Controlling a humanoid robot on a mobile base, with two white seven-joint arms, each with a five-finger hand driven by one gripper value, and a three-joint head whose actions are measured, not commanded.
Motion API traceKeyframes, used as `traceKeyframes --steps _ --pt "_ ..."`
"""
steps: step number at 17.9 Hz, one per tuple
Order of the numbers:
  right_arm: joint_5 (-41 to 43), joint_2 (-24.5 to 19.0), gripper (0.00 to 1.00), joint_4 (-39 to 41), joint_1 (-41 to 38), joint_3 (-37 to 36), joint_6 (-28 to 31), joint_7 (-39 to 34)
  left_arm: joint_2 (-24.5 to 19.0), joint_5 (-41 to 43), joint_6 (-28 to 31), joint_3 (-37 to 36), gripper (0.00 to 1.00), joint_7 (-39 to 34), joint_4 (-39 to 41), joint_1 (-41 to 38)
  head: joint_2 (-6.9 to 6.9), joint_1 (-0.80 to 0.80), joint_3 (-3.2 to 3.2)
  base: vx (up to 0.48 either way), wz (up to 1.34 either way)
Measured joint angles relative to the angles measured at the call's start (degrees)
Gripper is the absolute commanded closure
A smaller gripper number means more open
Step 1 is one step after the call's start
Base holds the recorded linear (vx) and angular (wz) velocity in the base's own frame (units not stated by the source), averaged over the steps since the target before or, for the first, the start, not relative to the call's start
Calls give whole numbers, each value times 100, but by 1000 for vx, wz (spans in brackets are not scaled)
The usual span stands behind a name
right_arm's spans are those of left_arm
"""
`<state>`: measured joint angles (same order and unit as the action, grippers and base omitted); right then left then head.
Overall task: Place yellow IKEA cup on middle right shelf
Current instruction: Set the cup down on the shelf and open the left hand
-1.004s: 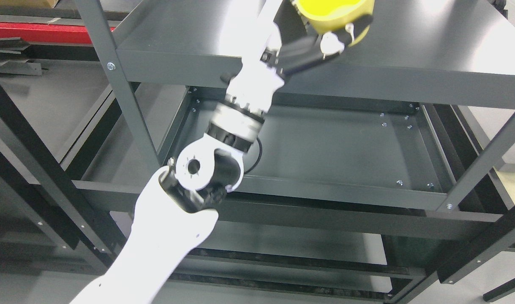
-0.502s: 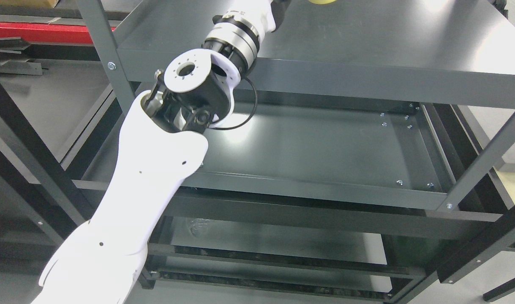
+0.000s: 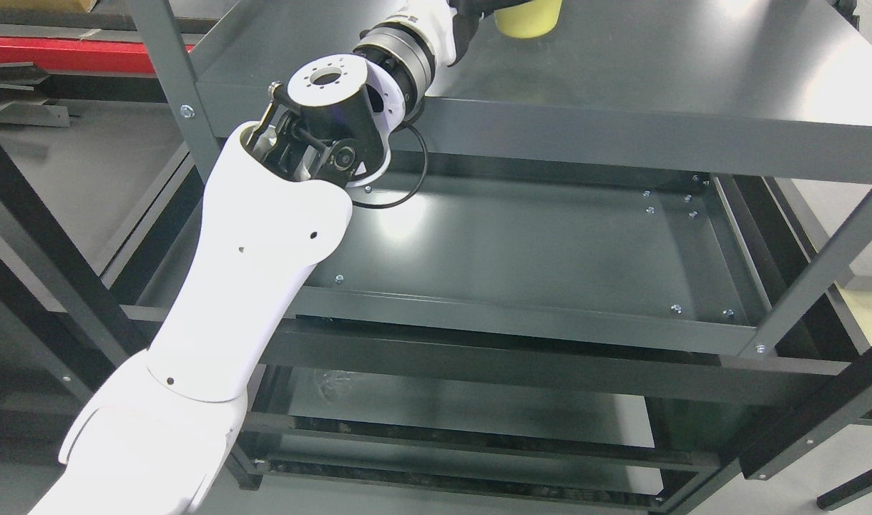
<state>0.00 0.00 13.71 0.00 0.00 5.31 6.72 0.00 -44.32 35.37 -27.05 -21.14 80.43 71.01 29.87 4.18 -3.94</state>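
Yellow cup (image 3: 527, 20); dark grey shelf (image 3: 621, 79); white arm (image 3: 264, 236).

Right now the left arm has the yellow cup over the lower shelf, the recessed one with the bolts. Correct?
Not quite. In the head view the left arm reaches up to the top edge of the picture, and the yellow cup is over the upper shelf surface, not the recessed shelf with the bolts below it. That lower one holds nothing.

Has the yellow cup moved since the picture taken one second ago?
Yes. The yellow cup has come down the picture, over the grey shelf, toward its front edge.
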Motion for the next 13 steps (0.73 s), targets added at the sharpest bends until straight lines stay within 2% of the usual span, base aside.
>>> traceKeyframes --steps 3,5,13 --pt "0 0 1 0 -1 0 0 0 0 -10 65 -49 9 85 -129 29 0 0 0 0 0" --pt "0 0 1 0 0 0 0 0 0 -11 76 -81 2 130 -197 42 0 0 0 0 0" --pt "0 0 1 0 0 0 0 0 0 92 105 -107 1 168 -221 62 0 0 0 -3 0"
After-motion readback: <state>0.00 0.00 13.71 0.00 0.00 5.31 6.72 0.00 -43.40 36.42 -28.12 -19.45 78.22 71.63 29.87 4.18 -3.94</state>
